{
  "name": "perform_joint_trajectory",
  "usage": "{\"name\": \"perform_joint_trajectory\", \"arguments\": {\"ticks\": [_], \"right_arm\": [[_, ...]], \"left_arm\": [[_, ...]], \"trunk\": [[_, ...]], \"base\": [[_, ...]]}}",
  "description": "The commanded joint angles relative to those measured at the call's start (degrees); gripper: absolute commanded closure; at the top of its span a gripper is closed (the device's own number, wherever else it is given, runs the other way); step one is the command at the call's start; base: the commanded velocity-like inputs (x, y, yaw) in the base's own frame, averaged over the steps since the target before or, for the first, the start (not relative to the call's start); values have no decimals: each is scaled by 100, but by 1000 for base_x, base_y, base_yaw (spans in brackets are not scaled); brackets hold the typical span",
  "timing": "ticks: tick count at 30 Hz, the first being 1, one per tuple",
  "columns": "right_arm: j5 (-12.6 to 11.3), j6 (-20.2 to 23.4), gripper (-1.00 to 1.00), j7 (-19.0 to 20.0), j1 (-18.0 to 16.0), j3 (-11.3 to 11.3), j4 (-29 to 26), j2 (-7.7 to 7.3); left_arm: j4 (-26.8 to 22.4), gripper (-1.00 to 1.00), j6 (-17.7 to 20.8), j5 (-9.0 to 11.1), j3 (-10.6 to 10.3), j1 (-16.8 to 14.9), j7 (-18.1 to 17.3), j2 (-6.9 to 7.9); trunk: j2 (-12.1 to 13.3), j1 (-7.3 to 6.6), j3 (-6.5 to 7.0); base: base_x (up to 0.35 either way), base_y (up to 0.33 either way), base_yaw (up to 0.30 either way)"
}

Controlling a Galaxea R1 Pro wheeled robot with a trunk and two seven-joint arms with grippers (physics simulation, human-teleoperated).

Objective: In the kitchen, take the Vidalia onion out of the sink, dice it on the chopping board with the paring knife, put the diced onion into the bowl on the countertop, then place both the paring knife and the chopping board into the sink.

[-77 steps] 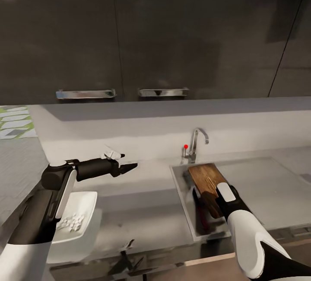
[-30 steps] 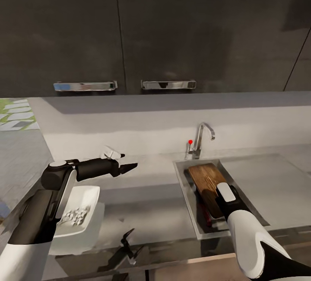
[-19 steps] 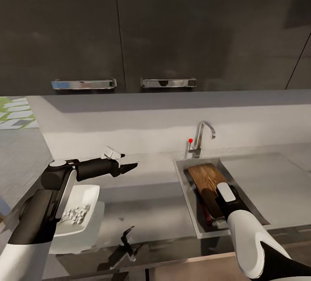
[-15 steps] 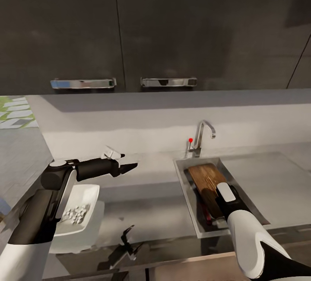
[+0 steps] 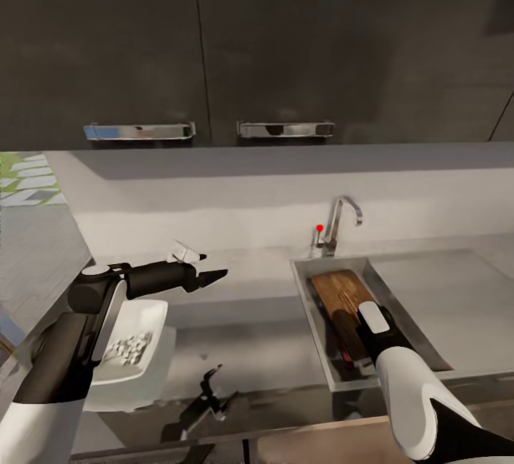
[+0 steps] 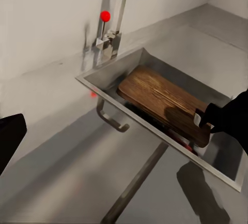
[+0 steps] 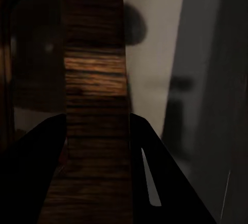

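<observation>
The chopping board lies tilted inside the sink, its far end toward the faucet. My right gripper is shut on the board's near end; in the right wrist view the board runs between both dark fingers. A reddish sliver peeks from under the board; I cannot tell if it is the paring knife. The white bowl holds diced onion on the countertop. My left gripper hovers open over the countertop, holding nothing.
Dark wall cabinets with chrome handles hang above the pale backsplash. The steel drainboard stretches right of the basin. The counter's front edge runs near my arms, and a green patterned patch shows at far left.
The camera has shifted, so sink, faucet and bowl sit slightly further right in the picture. Both arms and the held board keep the same pose.
</observation>
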Motion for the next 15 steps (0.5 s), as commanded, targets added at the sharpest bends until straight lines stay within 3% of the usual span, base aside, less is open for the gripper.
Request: {"name": "perform_joint_trajectory", "arguments": {"ticks": [1,15], "right_arm": [[14,58,100,-19,-5,-23,-17,8],[11,58,100,-18,-5,-26,-17,6]], "left_arm": [[-3,-100,42,15,-4,-6,-4,3],[-5,-100,43,15,-4,-6,-4,3]], "trunk": [[-13,3,-21],[-13,3,-143]], "base": [[0,0,64],[0,0,27]]}}
